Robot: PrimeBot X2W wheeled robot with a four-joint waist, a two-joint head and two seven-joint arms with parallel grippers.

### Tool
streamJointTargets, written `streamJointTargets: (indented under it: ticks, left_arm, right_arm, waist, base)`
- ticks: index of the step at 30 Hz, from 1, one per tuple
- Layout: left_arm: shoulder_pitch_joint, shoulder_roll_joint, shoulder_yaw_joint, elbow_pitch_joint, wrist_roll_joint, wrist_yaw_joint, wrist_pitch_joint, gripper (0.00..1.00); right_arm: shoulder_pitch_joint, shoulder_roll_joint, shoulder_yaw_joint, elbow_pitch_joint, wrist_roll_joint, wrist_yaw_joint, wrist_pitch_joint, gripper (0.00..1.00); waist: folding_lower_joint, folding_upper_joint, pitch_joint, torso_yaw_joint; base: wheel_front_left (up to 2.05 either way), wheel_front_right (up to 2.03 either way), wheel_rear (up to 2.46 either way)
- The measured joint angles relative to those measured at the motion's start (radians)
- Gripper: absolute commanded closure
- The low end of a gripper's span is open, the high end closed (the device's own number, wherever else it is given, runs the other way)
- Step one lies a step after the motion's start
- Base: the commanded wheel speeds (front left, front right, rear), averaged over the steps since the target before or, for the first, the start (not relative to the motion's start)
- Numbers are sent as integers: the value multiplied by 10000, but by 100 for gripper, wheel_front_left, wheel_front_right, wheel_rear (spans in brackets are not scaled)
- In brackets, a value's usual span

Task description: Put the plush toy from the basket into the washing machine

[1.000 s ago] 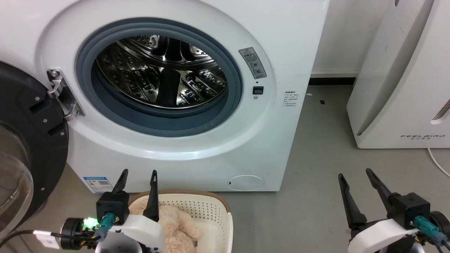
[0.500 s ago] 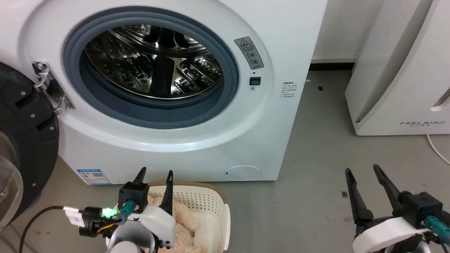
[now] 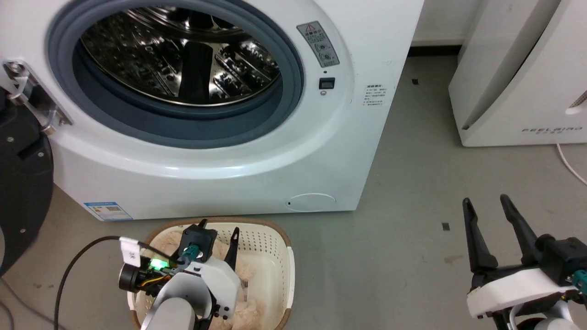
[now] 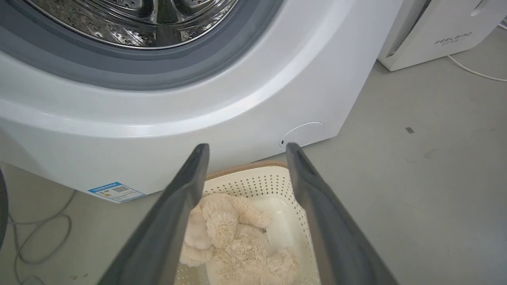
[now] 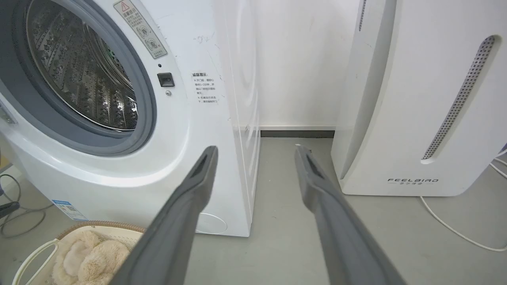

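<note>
The beige plush toy (image 4: 233, 233) lies in the cream basket (image 3: 275, 256) on the floor just in front of the washing machine (image 3: 257, 174). The washer's drum (image 3: 183, 59) stands open, its black-framed door (image 3: 18, 197) swung out to the left. My left gripper (image 3: 219, 229) hovers open above the basket with the toy below and between its fingers (image 4: 186, 198), not touching it. My right gripper (image 3: 486, 206) is open over bare floor at the lower right, holding nothing. The toy (image 5: 91, 257) and the basket (image 5: 35, 257) appear at the lower left of the right wrist view.
The white FEELBIRD appliance (image 3: 527, 78) stands to the right of the washer with a white cable (image 3: 571, 165) trailing from it. Grey cables (image 4: 39, 237) lie on the floor left of the basket. Grey floor (image 3: 412, 206) lies between washer and appliance.
The head camera has tilted down, so washer and basket sit differently in view. My left gripper has lowered over the basket toward the toy. The right gripper stays open.
</note>
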Motion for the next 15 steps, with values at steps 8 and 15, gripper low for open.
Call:
streamJointTargets:
  ticks: [8,15]
  left_arm:
    - [-668,320,-522,863,134,-98,558,0]
    - [-1473,780,-1158,1785,337,-188,1221,0]
  right_arm:
    - [-306,0,-102,-46,259,0,-190,0]
    - [-653,0,-228,-119,453,0,-384,0]
  waist:
    - [0,0,660,-128]
    - [1,0,1525,-297]
  base:
    - [0,0,0]
    - [0,0,0]
